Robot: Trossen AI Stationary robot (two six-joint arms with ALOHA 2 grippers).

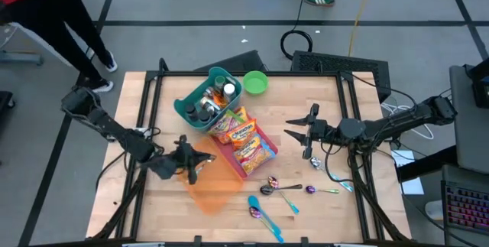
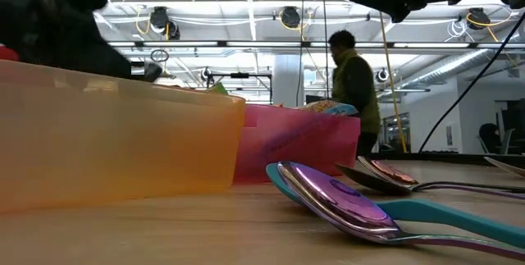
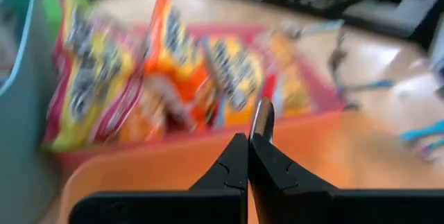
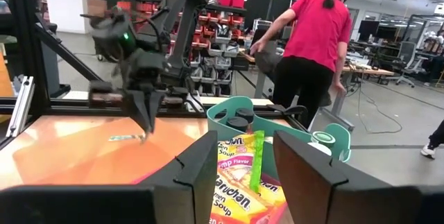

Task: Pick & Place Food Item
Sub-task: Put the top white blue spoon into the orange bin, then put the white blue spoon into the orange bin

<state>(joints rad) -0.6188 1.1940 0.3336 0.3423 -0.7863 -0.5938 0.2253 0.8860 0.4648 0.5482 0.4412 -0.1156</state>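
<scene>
L gripper (image 1: 200, 160): fingers pressed together, spoon held, above orange bin (image 1: 214, 182); noodle packets (image 1: 243, 138) just ahead. R gripper (image 1: 294, 128): fingers apart, seemingly empty, spoons (image 1: 281, 188) nearby below.

Orange-and-yellow noodle soup packets (image 1: 243, 136) overlapping in a heap inside the red bin (image 1: 267, 162), between the teal bin (image 1: 188, 102) and the orange bin (image 1: 218, 186).

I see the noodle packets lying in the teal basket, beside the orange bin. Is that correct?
Not quite. The high view shows the noodle packets in the pink bin, not in the teal basket, which holds bottles and jars. The pink bin does sit beside the orange bin.
</scene>
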